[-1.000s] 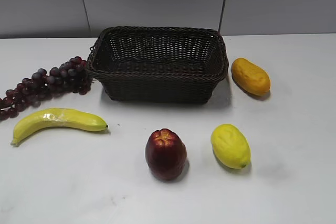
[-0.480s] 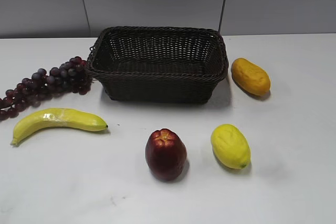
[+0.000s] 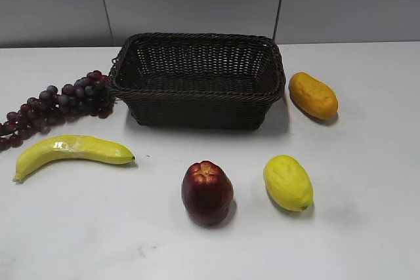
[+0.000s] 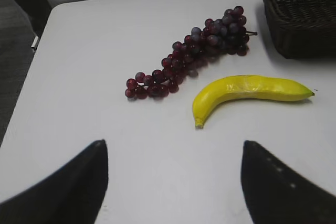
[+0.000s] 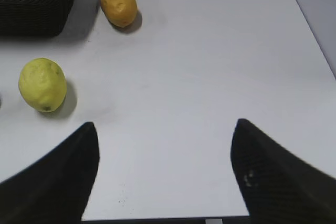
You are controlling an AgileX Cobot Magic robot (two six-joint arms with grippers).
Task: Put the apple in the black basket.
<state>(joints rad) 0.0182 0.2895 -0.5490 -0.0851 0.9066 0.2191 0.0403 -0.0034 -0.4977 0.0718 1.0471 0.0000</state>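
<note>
Apple [image 3: 207, 193]: dark red, slightly taller than wide, with a yellowish-orange dimpled top; it stands upright on the white table [image 3: 367, 227], in front of the black basket [image 3: 197, 80] and apart from it. The basket is a rectangular, dark woven piece with flared sides and a thick rim. A lemon [image 3: 288, 183] lies just to the apple's right, a banana [image 3: 72, 151] to its left, a bunch of dark red grapes [image 3: 56, 104] beside the basket's left end, and an orange-yellow oblong fruit [image 3: 314, 96] beside its right end.

Neither arm shows in the exterior view. The left gripper [image 4: 173, 182] is spread wide over bare table near the banana and grapes, holding nothing. The right gripper [image 5: 163, 177] is likewise spread wide and unloaded, with the lemon ahead to its left. The apple appears in neither wrist view and touches neither gripper.
</note>
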